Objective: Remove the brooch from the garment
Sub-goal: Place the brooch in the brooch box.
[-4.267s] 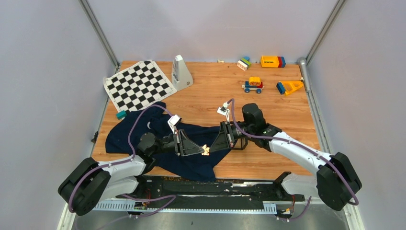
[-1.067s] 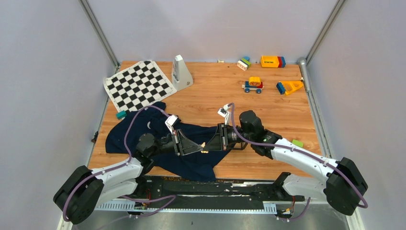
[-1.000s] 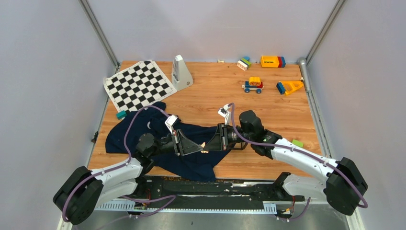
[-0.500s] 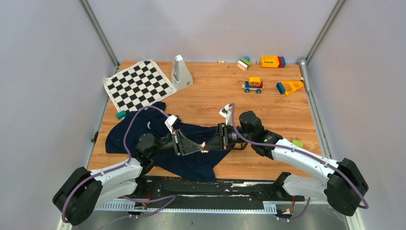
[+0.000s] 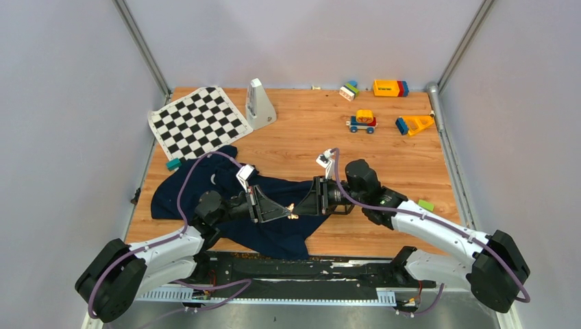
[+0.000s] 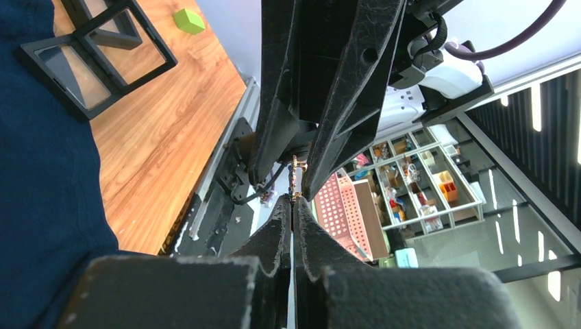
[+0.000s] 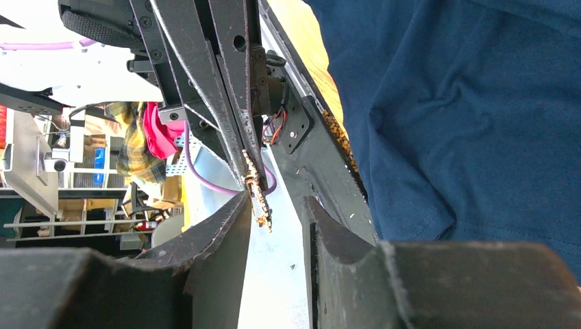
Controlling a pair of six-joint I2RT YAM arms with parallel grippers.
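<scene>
The dark navy garment [image 5: 192, 192] lies crumpled at the near left of the table; it also shows in the left wrist view [image 6: 41, 171] and the right wrist view [image 7: 466, 103]. My left gripper [image 5: 287, 213] is shut on the small gold brooch [image 5: 292, 211], holding it by its lower end [image 6: 296, 175] high above the garment's right part. My right gripper [image 5: 300, 208] faces it, open, with its fingers on either side of the brooch [image 7: 257, 195]. The brooch lies close against one right finger [image 7: 226, 226]; the other finger stands apart from it.
A black-and-white chequered mat [image 5: 197, 120] and a grey metronome-shaped object [image 5: 259, 104] stand at the back left. Toy blocks and a toy car [image 5: 362, 122] lie at the back right. A small green block [image 5: 426, 204] sits by the right arm, a teal one [image 5: 172, 164] near the garment.
Over four seconds my right gripper has opened around the brooch held by my left gripper. In the last second the right arm has drawn back slightly; the left has held still.
</scene>
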